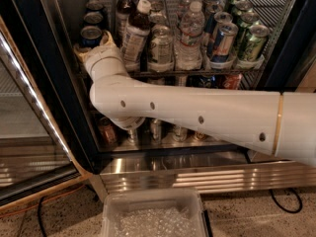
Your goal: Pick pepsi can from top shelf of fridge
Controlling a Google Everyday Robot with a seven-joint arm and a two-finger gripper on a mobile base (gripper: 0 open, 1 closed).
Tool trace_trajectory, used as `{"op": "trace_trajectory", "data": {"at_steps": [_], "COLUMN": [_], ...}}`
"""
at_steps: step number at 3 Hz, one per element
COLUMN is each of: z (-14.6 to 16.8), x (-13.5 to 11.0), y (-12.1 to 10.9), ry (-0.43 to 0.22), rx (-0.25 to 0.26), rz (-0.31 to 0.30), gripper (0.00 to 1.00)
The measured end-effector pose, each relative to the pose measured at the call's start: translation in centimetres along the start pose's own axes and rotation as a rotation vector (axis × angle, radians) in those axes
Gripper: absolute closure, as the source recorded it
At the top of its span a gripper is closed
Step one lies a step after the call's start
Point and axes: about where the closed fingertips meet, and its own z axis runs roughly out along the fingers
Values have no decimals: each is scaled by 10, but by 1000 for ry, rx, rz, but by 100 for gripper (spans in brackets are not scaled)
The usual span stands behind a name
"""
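Note:
The fridge (296, 38) stands open with its dark frame. On the left end of the top shelf (197, 73) a row of dark blue pepsi cans runs back. The front pepsi can (91, 34) stands upright at the rail. My gripper (93, 44) is inside the fridge at this front can, with its cream wrist (102, 62) just below and in front of it. The lower part of the can is hidden by the gripper. My white arm (197, 115) crosses the view from the right.
Brown and clear bottles (136, 31) stand right of the pepsi cans, then silver-blue-red cans (223, 41) and green cans (254, 42). Small cans (157, 130) sit on the lower rack. The glass door (24, 132) is swung open at left. A clear plastic bin (153, 216) lies on the floor.

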Motion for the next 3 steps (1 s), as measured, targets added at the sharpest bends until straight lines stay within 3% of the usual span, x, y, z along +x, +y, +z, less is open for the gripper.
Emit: {"op": "trace_trajectory", "data": {"at_steps": [1, 2, 3], "z": [0, 0, -3], "x": [0, 0, -19], "y": [0, 0, 2], "ry": [0, 0, -30], "rx": [0, 0, -37], "rz": [0, 0, 11], "gripper": [100, 100, 100]}}
